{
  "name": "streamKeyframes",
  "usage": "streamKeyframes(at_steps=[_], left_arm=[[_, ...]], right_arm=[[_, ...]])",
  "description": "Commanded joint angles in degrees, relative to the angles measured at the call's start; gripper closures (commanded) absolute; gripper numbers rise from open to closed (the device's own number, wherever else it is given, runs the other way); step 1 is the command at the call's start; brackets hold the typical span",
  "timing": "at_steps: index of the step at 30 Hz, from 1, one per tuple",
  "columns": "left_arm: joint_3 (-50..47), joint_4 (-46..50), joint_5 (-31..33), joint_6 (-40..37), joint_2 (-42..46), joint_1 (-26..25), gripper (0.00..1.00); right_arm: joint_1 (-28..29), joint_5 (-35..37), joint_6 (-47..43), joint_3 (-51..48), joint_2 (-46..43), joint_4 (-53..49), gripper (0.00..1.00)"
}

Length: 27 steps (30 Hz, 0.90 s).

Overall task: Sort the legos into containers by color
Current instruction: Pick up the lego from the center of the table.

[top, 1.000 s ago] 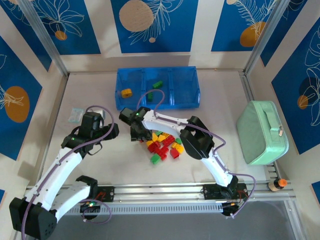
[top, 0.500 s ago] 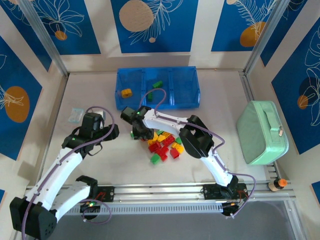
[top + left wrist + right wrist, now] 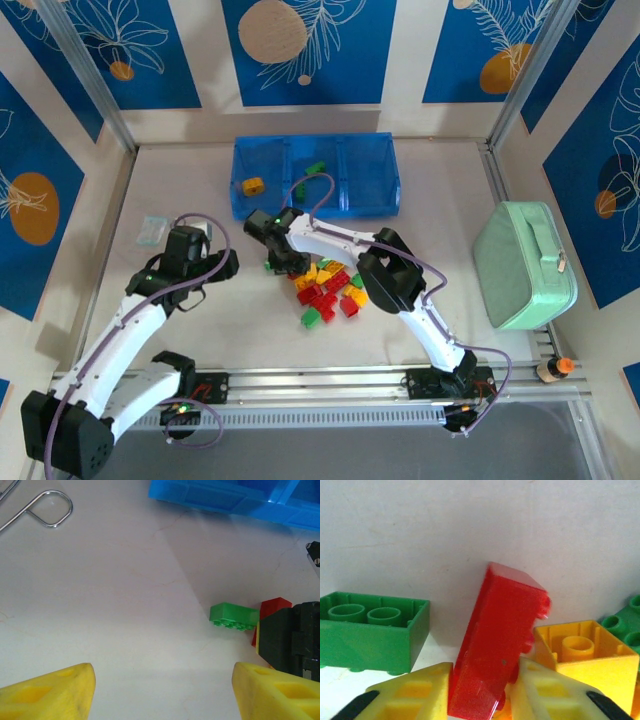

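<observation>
Red brick is the one in play: it stands tilted at the left edge of the pile of legos, on the table in front of the blue tray. The right gripper is closing on it, a yellow finger at each flank.

The grip sits low on a leaning brick, so I'd expect it to pivot. A slow, straight lift looks wise, with a check that it hangs firm before any travel. An upturned green brick lies just beside it on one side and an orange-yellow brick crowds the other, so rising vertically should leave both undisturbed.

In the tray, an orange brick sits in the left compartment and two green ones in the middle. Red probably belongs in the right one.

The left gripper hovers just left of the pile, jaws wide apart with nothing between them. It should hold off while the right arm swings toward the tray.
</observation>
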<state>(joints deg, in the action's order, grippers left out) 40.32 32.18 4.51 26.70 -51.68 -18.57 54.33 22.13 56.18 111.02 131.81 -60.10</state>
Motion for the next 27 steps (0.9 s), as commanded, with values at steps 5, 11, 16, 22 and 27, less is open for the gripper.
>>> streamKeyframes(at_steps=[5, 11, 16, 22, 27], left_arm=[[-0.32, -1.07, -0.56, -0.5, -0.73, -0.26, 0.28], [-0.31, -0.81, -0.34, -0.68, -0.65, -0.25, 0.28], [-0.34, -1.28, -0.97, -0.48, -0.83, -0.32, 0.28], [-0.39, -2.17, -2.94, -0.16, -1.25, -0.35, 0.29], [-0.58, -2.48, -4.6, 0.17, -2.32, -0.95, 0.28]], right_arm=[[-0.01, 1.54, 0.49, 1.03, 0.67, -3.05, 0.79], [0.51, 2.86, -0.32, 1.04, -3.17, -3.78, 0.81], [-1.02, 5.82, -2.3, 1.62, -8.08, -4.63, 0.81], [-5.46, 8.42, -7.05, 2.8, -12.09, -5.21, 0.81], [-12.22, 9.07, -11.38, 2.23, -15.07, -4.64, 0.82]])
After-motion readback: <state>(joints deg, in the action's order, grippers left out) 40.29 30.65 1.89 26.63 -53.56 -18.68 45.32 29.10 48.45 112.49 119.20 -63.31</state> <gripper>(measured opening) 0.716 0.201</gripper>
